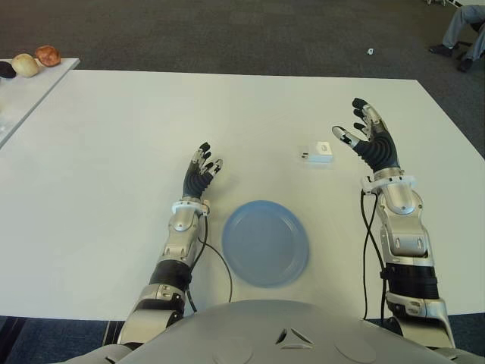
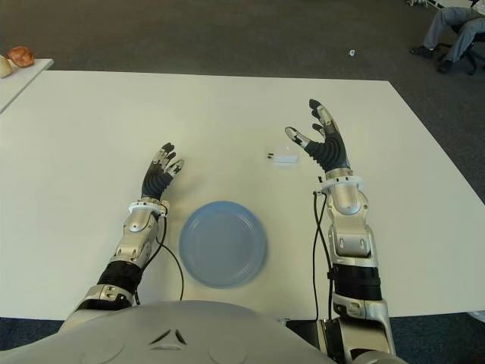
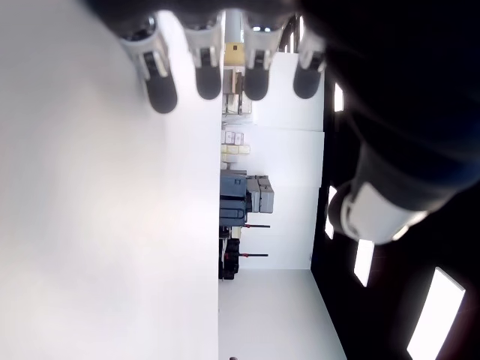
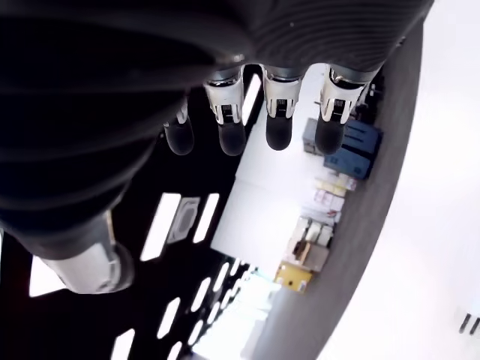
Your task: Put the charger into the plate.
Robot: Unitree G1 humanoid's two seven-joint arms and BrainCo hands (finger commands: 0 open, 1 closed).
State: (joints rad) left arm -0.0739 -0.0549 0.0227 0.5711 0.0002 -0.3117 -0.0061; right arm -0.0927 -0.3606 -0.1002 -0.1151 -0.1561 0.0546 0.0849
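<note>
A small white charger (image 1: 317,155) lies on the white table (image 1: 114,152), its prongs pointing left. Nearer the front edge sits a round blue plate (image 1: 265,243), with nothing on it. My right hand (image 1: 367,135) is raised just right of the charger, fingers spread and holding nothing; a thumb tip is well above the level of the charger without touching it. In the right wrist view its fingers (image 4: 274,112) are extended. My left hand (image 1: 203,168) shows left of the plate, fingers straight and holding nothing.
A second table (image 1: 30,91) at the far left carries some rounded food items (image 1: 36,61). A seated person's legs (image 1: 462,34) show at the far right on dark carpet. Cables run along both forearms.
</note>
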